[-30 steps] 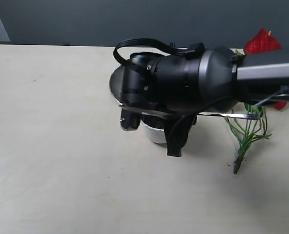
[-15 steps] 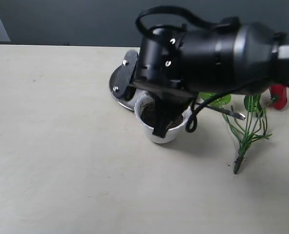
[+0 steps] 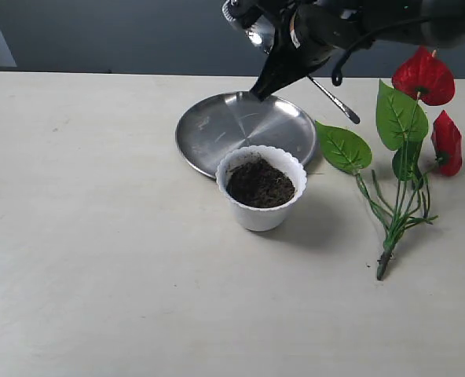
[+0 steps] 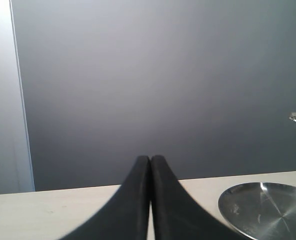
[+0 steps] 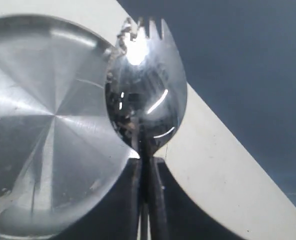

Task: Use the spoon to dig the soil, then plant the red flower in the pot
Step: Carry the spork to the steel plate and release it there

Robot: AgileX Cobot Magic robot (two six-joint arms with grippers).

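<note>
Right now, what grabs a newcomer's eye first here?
The red flower lying on the table at the right, its stalks trailing toward the front. Then the white pot of dark soil at centre, against the steel plate, and the right gripper holding the spoon above the plate.

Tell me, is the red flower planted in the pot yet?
No. The red flower lies flat on the table beside the pot, which holds only soil.

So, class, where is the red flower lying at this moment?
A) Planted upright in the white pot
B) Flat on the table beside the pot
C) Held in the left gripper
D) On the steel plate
B: the red flower lies flat on the table, stem end bare, apart from the white pot, which holds only soil.
</note>
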